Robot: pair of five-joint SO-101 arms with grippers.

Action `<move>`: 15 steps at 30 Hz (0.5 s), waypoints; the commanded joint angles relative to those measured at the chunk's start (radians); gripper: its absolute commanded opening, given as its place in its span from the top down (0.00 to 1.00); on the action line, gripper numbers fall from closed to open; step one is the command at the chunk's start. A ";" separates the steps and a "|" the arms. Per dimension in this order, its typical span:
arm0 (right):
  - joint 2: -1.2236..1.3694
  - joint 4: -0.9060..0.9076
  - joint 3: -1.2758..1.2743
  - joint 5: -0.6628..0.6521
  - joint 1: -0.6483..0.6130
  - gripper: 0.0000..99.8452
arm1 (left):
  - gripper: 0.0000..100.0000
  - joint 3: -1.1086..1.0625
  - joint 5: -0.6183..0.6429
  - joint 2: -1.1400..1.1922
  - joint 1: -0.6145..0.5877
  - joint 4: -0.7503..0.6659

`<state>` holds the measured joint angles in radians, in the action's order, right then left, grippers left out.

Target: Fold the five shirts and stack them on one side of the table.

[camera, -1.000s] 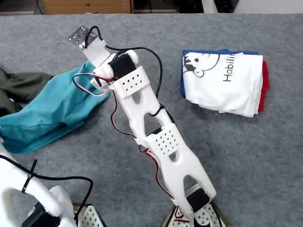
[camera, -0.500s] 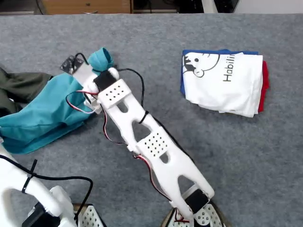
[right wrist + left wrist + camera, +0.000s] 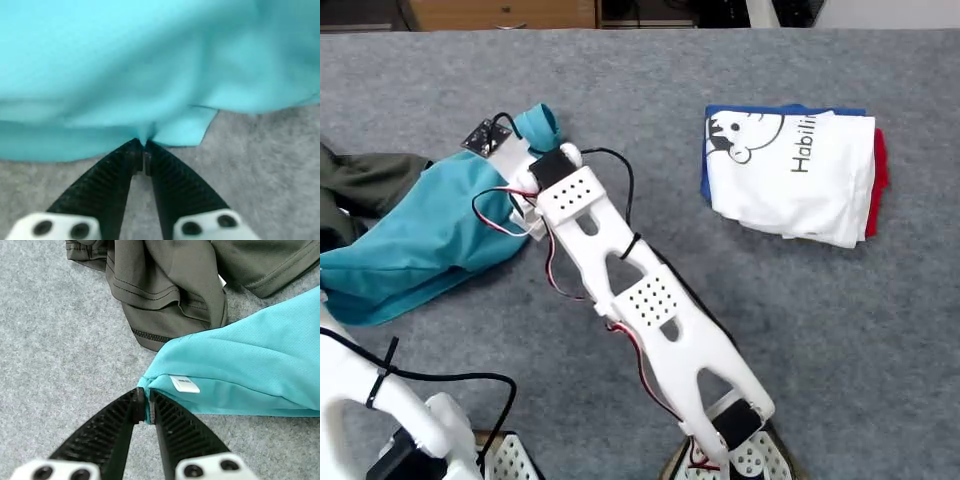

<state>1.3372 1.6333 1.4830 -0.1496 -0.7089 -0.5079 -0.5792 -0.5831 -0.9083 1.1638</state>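
Just past your right hand, the teal knit shirt sits so close that you can't make out its folds. Beyond your left hand, the dark olive knit shirt is cut off at the view's edge.

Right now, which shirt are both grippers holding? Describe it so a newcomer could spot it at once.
On the grey table, look away from the folded white-topped stack to the opposite side. There the teal shirt lies unfolded beside a crumpled olive shirt. It alone is bright turquoise, with the left gripper and right gripper each shut on its edge.
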 commanded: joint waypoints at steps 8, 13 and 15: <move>-0.073 0.153 0.165 -0.009 0.028 1.00 | 0.98 0.006 0.011 -0.010 -0.012 -0.009; -0.185 0.155 0.162 -0.008 0.042 1.00 | 0.98 0.017 0.011 -0.012 -0.014 -0.009; -0.240 0.155 0.162 -0.008 0.042 1.00 | 0.98 0.031 0.011 -0.012 -0.014 -0.008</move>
<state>1.2298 1.7668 1.6180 -0.1527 -0.6843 -0.5079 -0.5792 -0.5831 -0.9083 1.1638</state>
